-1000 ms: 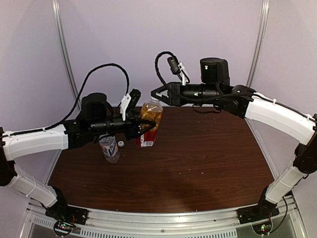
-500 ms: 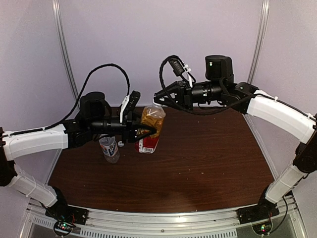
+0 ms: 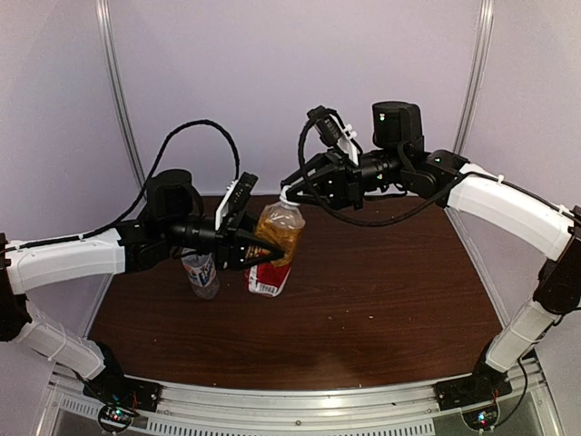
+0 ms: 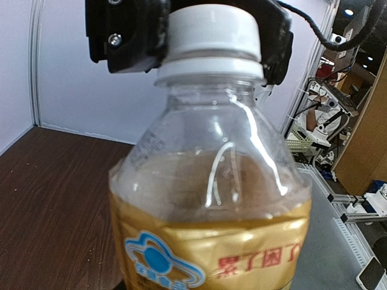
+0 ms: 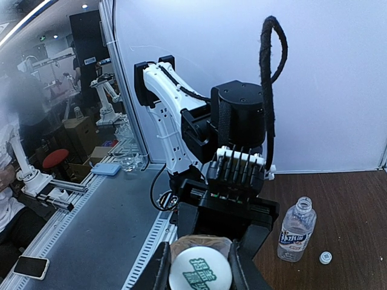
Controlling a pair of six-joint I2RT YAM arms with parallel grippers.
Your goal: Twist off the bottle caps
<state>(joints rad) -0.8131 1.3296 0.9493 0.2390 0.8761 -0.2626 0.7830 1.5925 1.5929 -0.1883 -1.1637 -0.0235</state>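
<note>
We are gripping the amber bottle [image 3: 281, 227] by its body in the left gripper [image 3: 270, 252], left of table centre. The right gripper [image 3: 290, 189], reaching from the far right, is clamping its white cap [image 4: 211, 30]. The bottle's long axis is leaning rightward, apparently across those jaws. It is looking partly full, with a red-yellow label.

From above and behind the rig I look down over the table [image 3: 381, 300]. My left wrist camera faces the amber bottle [image 4: 211, 199] side-on, very near; my right wrist looks down on its cap [image 5: 200, 273] (all three share that bottle).
</note>
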